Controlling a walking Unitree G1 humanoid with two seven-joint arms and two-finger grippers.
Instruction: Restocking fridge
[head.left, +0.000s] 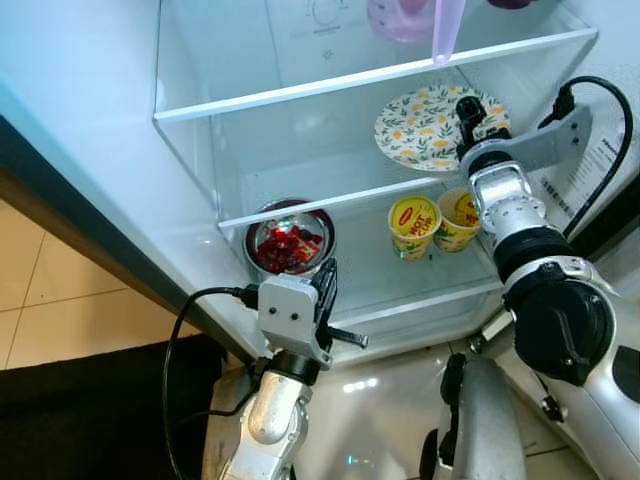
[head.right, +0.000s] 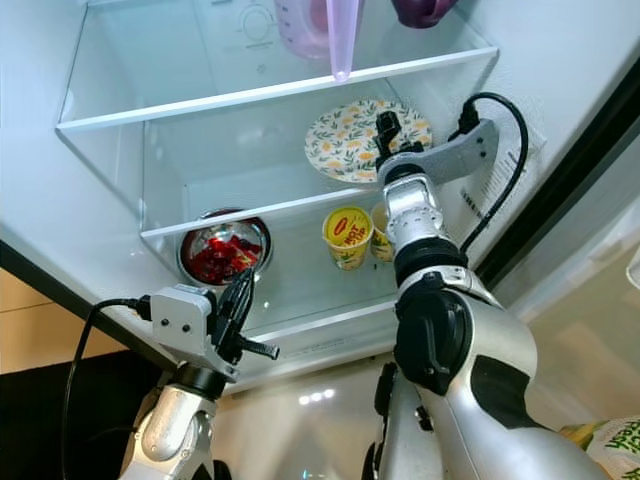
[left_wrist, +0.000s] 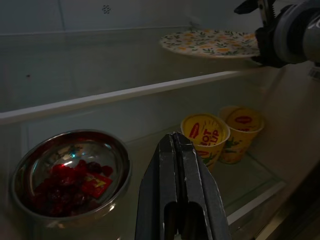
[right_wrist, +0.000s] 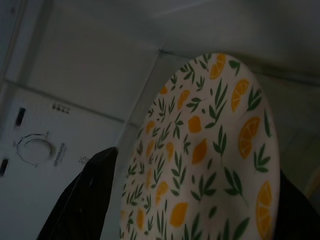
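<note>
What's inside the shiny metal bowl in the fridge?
The steel bowl holds a pile of dark red pieces, maybe berries or sweets, with a small red packet on top. Whatever lies beneath the pile is covered. The left end effector hovers in front of it.

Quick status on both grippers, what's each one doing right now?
Left gripper: shut, holding nothing, in front of the lower shelf near the steel bowl.
Right gripper: at the rim of the patterned plate on the middle shelf; grip cannot be told.

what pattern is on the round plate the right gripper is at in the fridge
The round white plate has orange citrus slices, lemons and green leaves, clearest in the right wrist view.
</note>
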